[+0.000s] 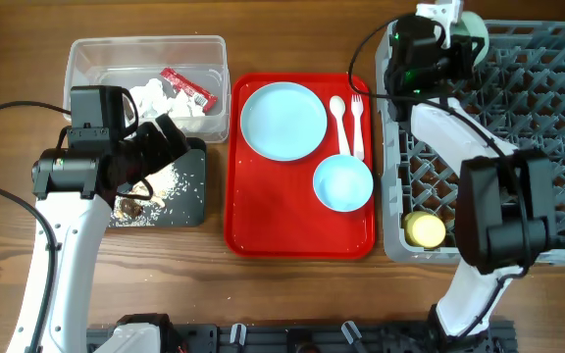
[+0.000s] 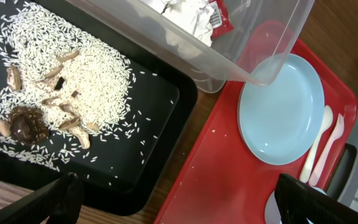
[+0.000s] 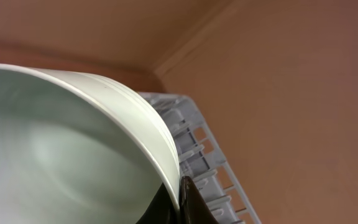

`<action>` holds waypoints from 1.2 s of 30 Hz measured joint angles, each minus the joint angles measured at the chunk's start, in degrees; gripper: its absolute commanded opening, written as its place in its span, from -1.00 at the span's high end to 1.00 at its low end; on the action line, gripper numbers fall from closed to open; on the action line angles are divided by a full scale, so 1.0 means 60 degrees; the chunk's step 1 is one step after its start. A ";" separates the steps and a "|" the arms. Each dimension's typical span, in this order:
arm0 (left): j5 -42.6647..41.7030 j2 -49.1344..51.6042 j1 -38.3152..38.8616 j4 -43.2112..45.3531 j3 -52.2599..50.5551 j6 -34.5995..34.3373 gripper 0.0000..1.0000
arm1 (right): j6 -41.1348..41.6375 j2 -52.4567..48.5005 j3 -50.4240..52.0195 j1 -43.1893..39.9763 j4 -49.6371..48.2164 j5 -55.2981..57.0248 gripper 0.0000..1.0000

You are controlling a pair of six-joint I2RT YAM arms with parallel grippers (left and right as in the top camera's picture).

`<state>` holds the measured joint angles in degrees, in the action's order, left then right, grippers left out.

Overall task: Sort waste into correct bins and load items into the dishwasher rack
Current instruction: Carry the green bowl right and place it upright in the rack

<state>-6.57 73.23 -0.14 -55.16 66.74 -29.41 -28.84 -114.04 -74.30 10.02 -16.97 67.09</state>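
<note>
My right gripper [image 1: 456, 39] is shut on the rim of the pale green bowl [image 3: 61, 155] and holds it over the far left corner of the grey dishwasher rack [image 1: 547, 118]; the bowl shows in the overhead view [image 1: 471, 26]. My left gripper [image 2: 179, 205] is open and empty above the black tray [image 1: 189, 191], which holds rice and brown food scraps [image 2: 55, 93]. The clear tub [image 1: 145, 54] holds white tissue [image 1: 150, 96] and a red wrapper [image 1: 186, 86]. On the red tray [image 1: 282, 216] lie the blue plate [image 1: 282, 120], blue bowl [image 1: 342, 182], spoon [image 1: 339, 118] and fork [image 1: 357, 123].
A yellow round object [image 1: 426, 229] sits in the near left corner of the rack. The tub's corner overhangs the red tray's edge in the left wrist view [image 2: 253, 68]. Bare wood table shows along the front edge [image 1: 292, 284].
</note>
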 measured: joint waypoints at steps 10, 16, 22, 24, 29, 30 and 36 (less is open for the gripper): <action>0.0000 0.0000 0.0000 -0.0004 0.0000 0.0000 -1.00 | -0.0255 -0.0102 0.0000 0.0397 0.0313 -0.0193 0.88; 0.0000 0.0000 0.0000 -0.0004 0.0000 0.0000 -1.00 | -0.0769 -0.0102 0.0000 0.0696 0.0743 -0.0437 0.31; 0.0000 0.0004 0.0000 0.0000 0.0000 0.0000 -1.00 | -0.1056 -0.0102 0.0000 0.0747 0.1027 -0.0714 -0.51; 0.0000 0.0004 0.0000 -0.0004 0.0000 0.0000 -1.00 | -0.1162 -0.0102 0.0000 0.0754 0.1045 -0.0805 -0.61; 0.0000 0.0007 0.0000 -0.0004 0.0000 0.0000 -1.00 | -0.1406 -0.0102 0.0000 0.1071 0.1257 -0.1184 -0.71; 0.0000 0.0007 0.0000 -0.0004 0.0000 0.0000 -1.00 | -0.1428 -0.0102 0.0000 0.1198 0.1351 -0.1311 -0.73; 0.0000 0.0007 0.0000 -0.0004 0.0000 0.0000 -1.00 | -0.1424 -0.0102 0.0000 0.2116 0.1395 -0.1974 -0.75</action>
<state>-6.57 73.28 -0.14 -55.18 66.74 -29.41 -37.39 -114.65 -74.30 22.72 -8.60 55.24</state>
